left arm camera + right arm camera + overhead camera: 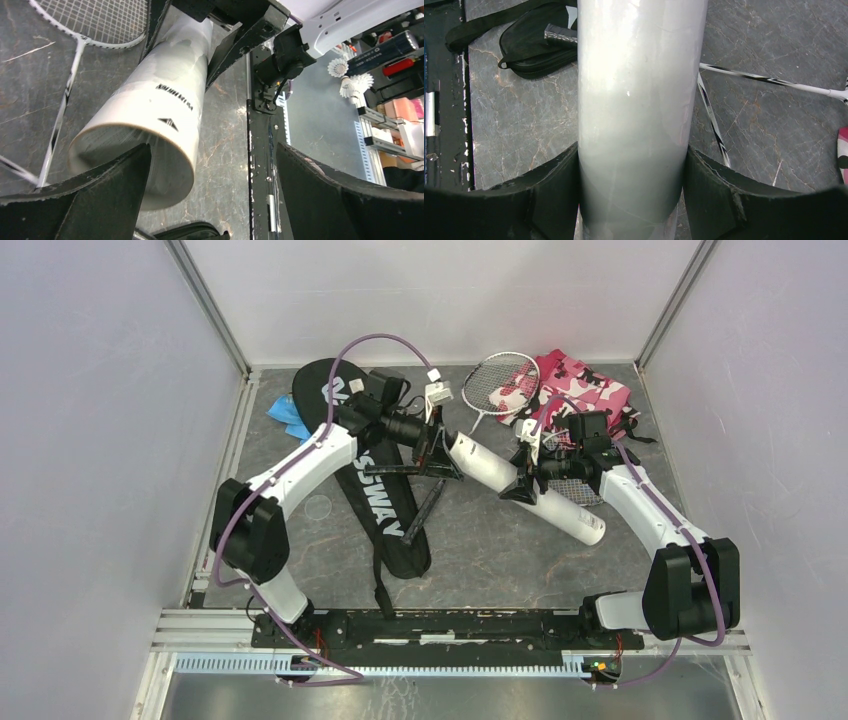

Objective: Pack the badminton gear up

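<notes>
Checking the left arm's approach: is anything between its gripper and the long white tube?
Nothing visible: the left gripper stands open at the open end of the long white tube; the right gripper clamps it.

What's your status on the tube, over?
Left tool open, at open end of white tube. Right tool clamped around its middle. Racket shafts lie beneath it.
</notes>
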`<state>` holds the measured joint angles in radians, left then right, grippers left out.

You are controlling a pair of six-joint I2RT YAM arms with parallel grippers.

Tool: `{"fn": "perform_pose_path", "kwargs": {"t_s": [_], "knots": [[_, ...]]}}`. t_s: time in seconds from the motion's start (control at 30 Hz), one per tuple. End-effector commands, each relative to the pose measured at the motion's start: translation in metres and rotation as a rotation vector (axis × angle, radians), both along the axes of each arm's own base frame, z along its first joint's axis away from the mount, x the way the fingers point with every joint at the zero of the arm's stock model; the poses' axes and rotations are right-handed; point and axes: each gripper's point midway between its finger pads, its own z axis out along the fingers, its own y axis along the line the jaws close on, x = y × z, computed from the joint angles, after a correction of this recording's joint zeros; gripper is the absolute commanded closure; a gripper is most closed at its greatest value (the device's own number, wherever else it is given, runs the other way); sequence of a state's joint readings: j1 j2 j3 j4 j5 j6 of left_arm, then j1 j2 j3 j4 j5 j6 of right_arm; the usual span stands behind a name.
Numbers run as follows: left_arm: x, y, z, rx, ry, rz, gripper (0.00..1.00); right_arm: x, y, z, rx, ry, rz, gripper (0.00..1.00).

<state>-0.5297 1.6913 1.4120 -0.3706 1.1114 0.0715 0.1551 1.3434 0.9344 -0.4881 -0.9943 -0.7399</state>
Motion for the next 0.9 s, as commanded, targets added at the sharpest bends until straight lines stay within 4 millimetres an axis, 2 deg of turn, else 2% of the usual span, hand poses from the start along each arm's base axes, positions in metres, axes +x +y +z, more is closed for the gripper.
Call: {"fn": "perform_pose_path", "kwargs": {"t_s": [0.0, 0.23, 0.43, 0.6, 0.87], "knots": [[0.013, 0.020, 0.033, -0.022, -0.158, 0.043, 0.00, 0.007, 0.006, 0.023, 0.034, -0.085, 0.036, 0.62], [0.026, 0.049, 0.055, -0.034, -0.223, 0.124, 0.00, 0.007, 0.005, 0.023, 0.031, -0.087, 0.032, 0.62], [0.047, 0.092, 0.064, 0.002, -0.287, 0.275, 0.00, 0.009, 0.004, 0.024, 0.029, -0.083, 0.018, 0.62], [0.062, 0.131, 0.061, 0.110, -0.388, 0.440, 0.00, 0.010, 0.004, 0.025, 0.029, -0.083, 0.012, 0.62], [0.076, 0.188, 0.026, 0.349, -0.434, 0.668, 0.00, 0.010, 0.004, 0.025, 0.031, -0.084, 0.010, 0.62]]}}
